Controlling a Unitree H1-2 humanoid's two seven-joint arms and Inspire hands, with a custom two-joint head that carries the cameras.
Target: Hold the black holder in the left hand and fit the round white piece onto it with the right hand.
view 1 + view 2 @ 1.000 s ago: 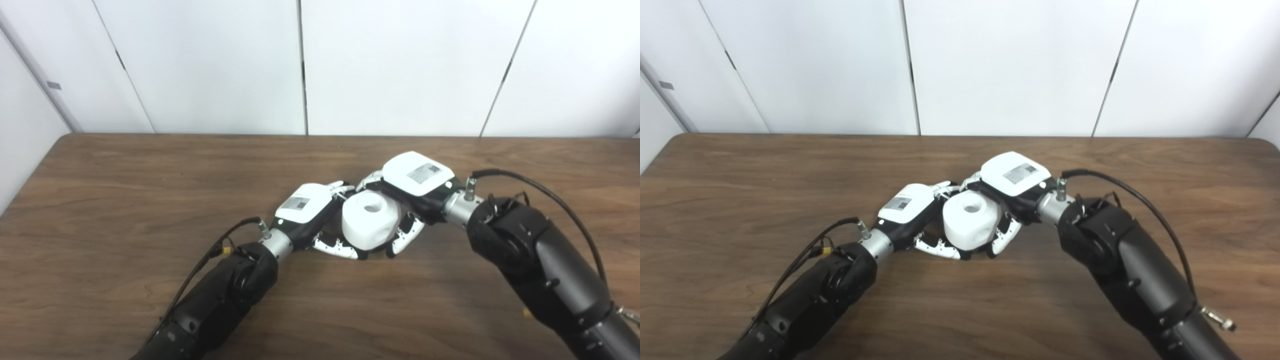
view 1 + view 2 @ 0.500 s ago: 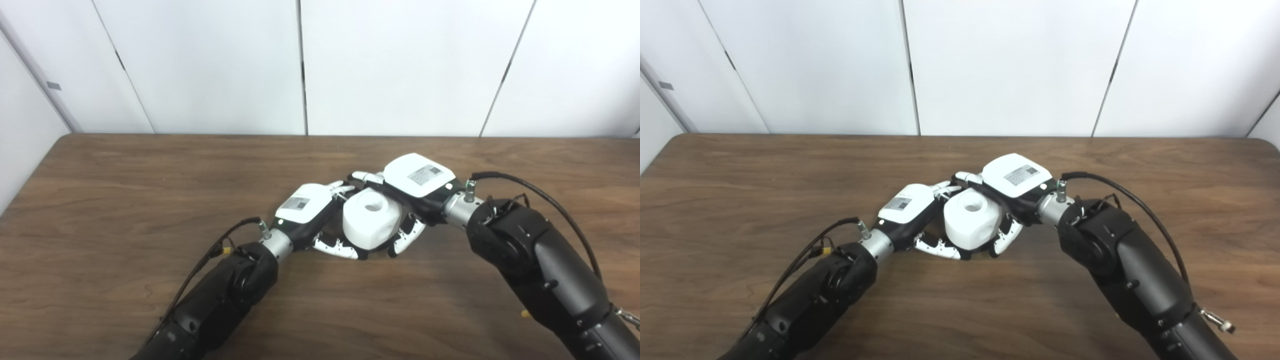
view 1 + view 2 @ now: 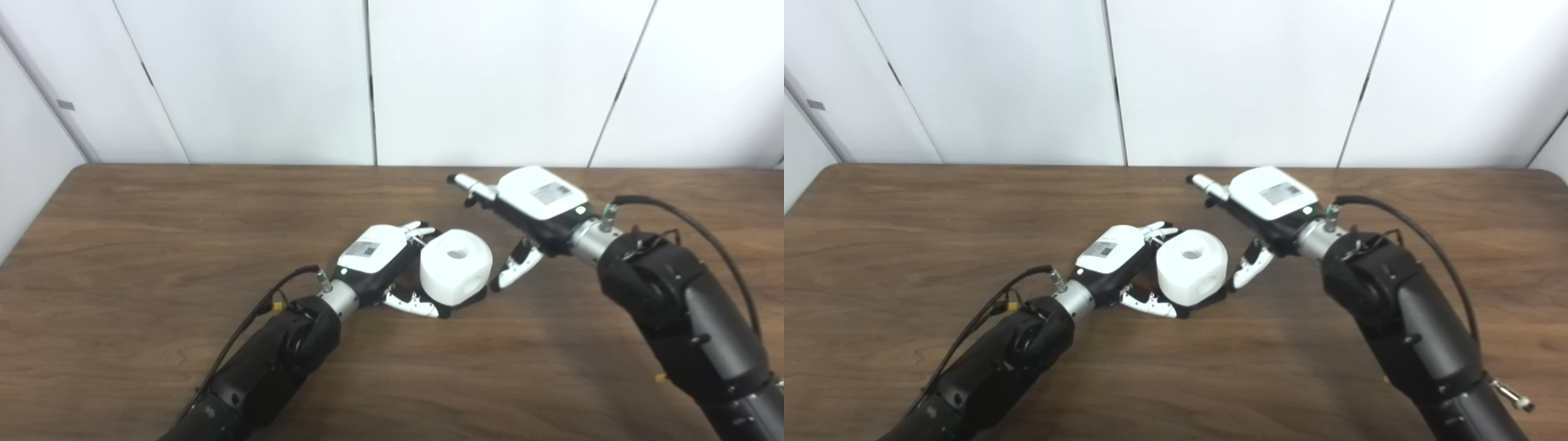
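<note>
Table [image 3: 153,245]: brown wood-grain top filled the lower part of both head views; white wall panels [image 3: 245,79] stood behind its far edge.
Right arm [image 3: 680,312]: black, entered from the bottom right corner and slanted up toward the table's middle, with a black cable [image 3: 674,211] arching over its wrist.
Left arm [image 3: 269,361]: black, entered from the bottom edge left of centre and slanted up and to the right, with a thin cable [image 3: 257,309] running along it.
Right hand [image 3: 520,220]: empty, its white back plate turned up, raised and set apart to the right of the white piece. Its fingers were spread; one finger [image 3: 468,182] stretched out toward the far left, and the thumb [image 3: 511,269] pointed down toward the table, close to the piece but not touching it.
Left hand [image 3: 383,266]: white back plate up and tilted, pressed against the left side of the white piece. Fingers [image 3: 413,301] curled beneath and around the piece's lower left, gripping there; other fingertips showed at its upper left edge.
Round white piece [image 3: 456,274]: rounded block with a round hole in its top face, just right of the left hand at the table's middle, seated on the holder.
Black holder [image 3: 474,299]: only a dark sliver showed under the white piece's lower right edge; the rest was hidden by the piece and the left hand.
</note>
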